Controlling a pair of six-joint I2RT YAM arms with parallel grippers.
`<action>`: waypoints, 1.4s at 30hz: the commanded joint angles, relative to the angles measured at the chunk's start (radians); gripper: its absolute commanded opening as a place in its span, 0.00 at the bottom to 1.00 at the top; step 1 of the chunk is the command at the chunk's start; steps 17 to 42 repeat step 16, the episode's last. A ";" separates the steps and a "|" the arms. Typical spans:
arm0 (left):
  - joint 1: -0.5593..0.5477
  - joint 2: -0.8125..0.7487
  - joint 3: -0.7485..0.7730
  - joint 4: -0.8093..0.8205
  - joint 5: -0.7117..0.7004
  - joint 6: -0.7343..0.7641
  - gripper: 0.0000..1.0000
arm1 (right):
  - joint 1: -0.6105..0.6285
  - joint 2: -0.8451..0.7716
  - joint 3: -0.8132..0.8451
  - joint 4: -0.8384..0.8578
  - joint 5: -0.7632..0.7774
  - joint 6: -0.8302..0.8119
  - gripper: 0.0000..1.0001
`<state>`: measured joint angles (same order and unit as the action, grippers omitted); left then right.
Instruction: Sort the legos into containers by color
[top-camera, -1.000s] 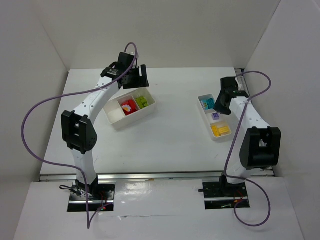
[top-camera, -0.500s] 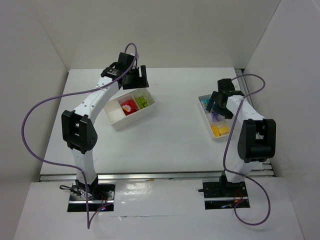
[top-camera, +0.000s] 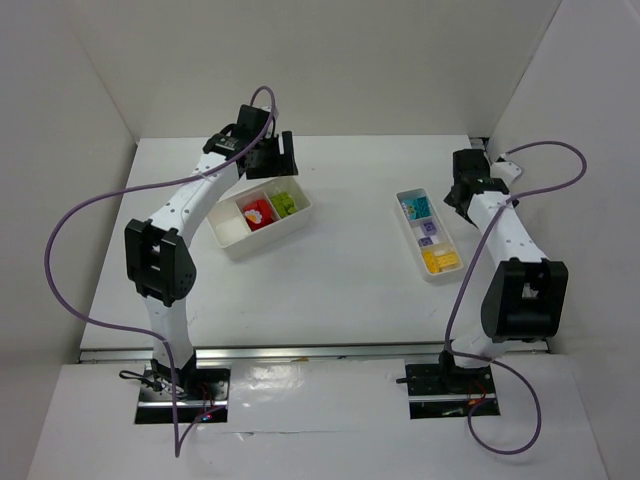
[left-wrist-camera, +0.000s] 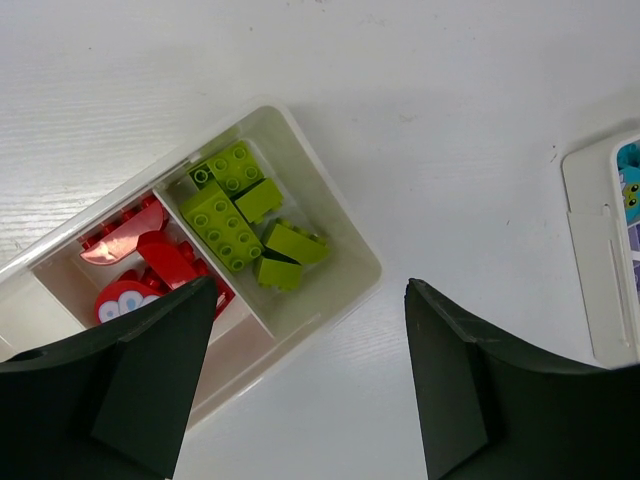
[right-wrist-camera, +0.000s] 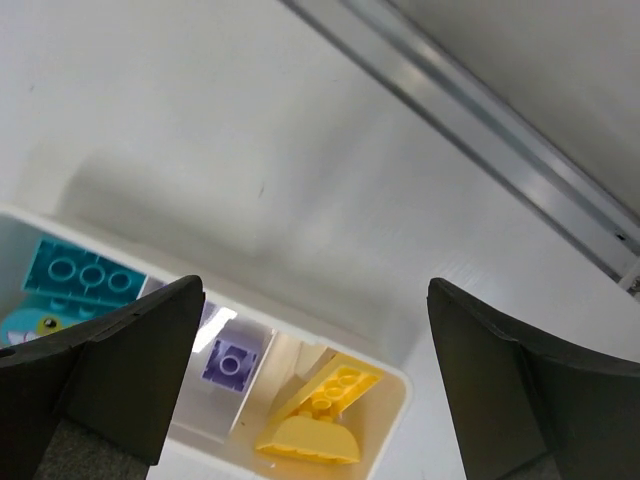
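Note:
The wide three-compartment tray (top-camera: 228, 230) holds red legos (top-camera: 256, 212) in its middle cell and lime green legos (top-camera: 285, 203) in its right cell. My left gripper (top-camera: 268, 155) hovers open behind it. In the left wrist view the green bricks (left-wrist-camera: 245, 215) and red bricks (left-wrist-camera: 140, 262) lie below the empty left gripper (left-wrist-camera: 310, 290). The narrow tray (top-camera: 447, 272) holds cyan (top-camera: 415, 207), purple (top-camera: 430, 230) and yellow (top-camera: 441, 260) legos. My right gripper (top-camera: 460, 192) stands open just right of it. The right wrist view shows the cyan brick (right-wrist-camera: 80, 275), purple brick (right-wrist-camera: 230, 362) and yellow bricks (right-wrist-camera: 320, 415) under the empty right gripper (right-wrist-camera: 313, 290).
White walls enclose the table on three sides. A metal rail (right-wrist-camera: 480, 130) runs along the right wall close to the right gripper. The left cell of the wide tray holds nothing. Purple cables loop off both arms.
The right gripper dipped over the narrow tray, opened wide, then pulled back up and to the right. The left arm has not moved.

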<state>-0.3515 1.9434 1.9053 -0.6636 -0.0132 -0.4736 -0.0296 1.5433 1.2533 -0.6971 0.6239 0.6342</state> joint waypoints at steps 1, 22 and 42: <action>0.000 -0.014 0.032 0.001 0.005 0.015 0.85 | -0.020 -0.026 0.034 -0.065 0.086 0.068 1.00; 0.000 -0.077 -0.006 -0.008 -0.014 0.033 0.85 | -0.029 -0.057 0.014 -0.062 0.045 0.048 1.00; 0.000 -0.077 -0.006 -0.008 -0.014 0.033 0.85 | -0.029 -0.057 0.014 -0.062 0.045 0.048 1.00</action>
